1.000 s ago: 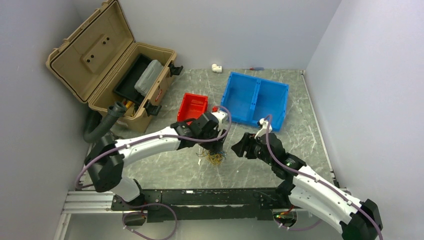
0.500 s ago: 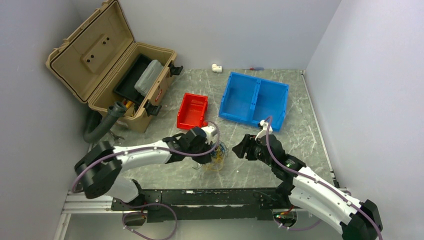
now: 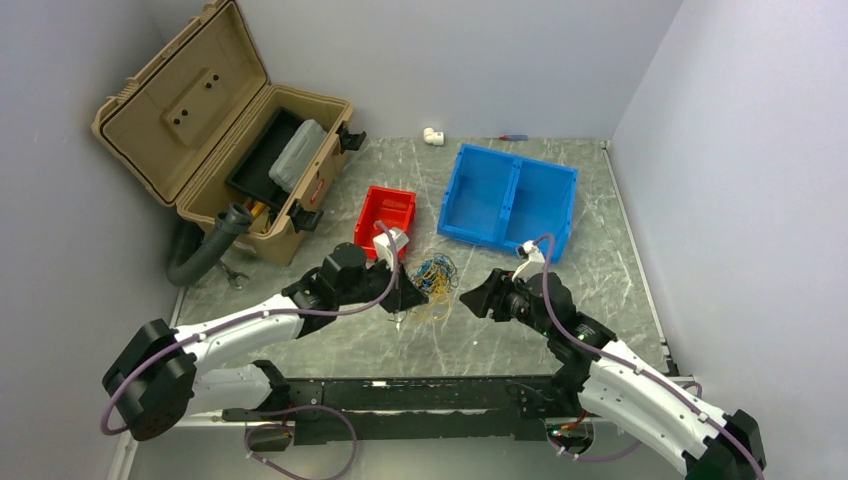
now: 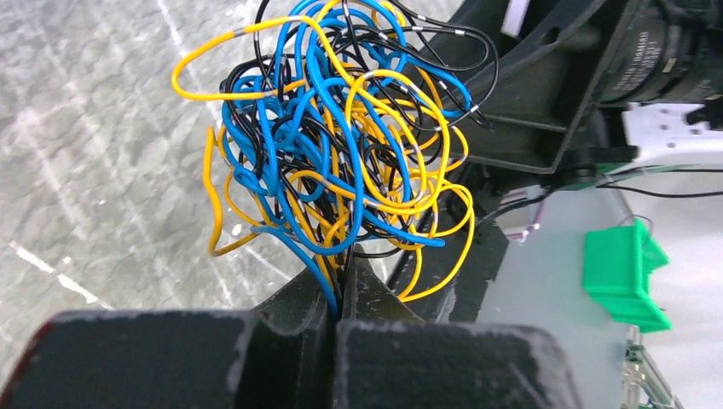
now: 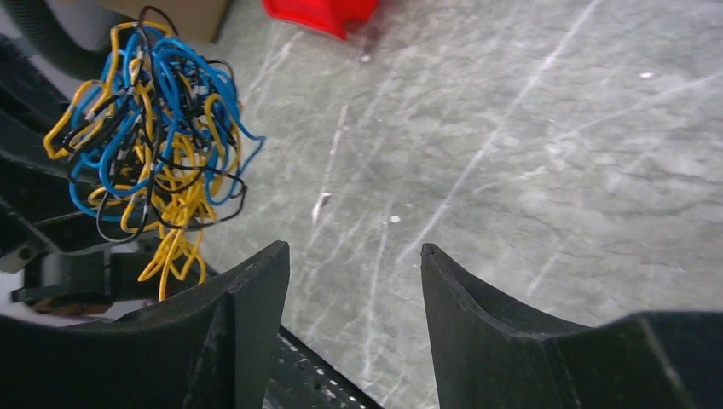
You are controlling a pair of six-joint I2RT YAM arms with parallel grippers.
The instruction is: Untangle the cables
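My left hand (image 3: 408, 288) is pinched closed on the cables (image 3: 435, 272), which from above show as a small knot of blue, yellow and black wire just past my fingertips. The knot sits over the grey marbled desk (image 3: 600, 250), in front of the red bin (image 3: 385, 215) and the blue two-compartment bin (image 3: 510, 200). My right hand (image 3: 478, 297) is just to the right of the knot, pointing at it but apart from it, so the cables lie between my two hands. A tan toolbox (image 3: 220, 130) stands open at the far left.

Through my left wrist camera, my left hand (image 4: 339, 285) has its fingers pressed together, with blue and yellow strands clamped between the tips. The rest of the cables (image 4: 341, 145) balloon out beyond them in one tangled clump. Black parts of my other arm fill the frame right behind the clump.

Through my right wrist camera, my right hand (image 5: 354, 264) stands moderately wide, with only bare desk (image 5: 511, 170) between the fingers. The cables (image 5: 149, 145) hang at upper left, well clear of those fingers, with yellow loops trailing lowest. I cannot tell whether they touch the desk. A corner of the red bin (image 5: 328, 13) shows at the top edge.
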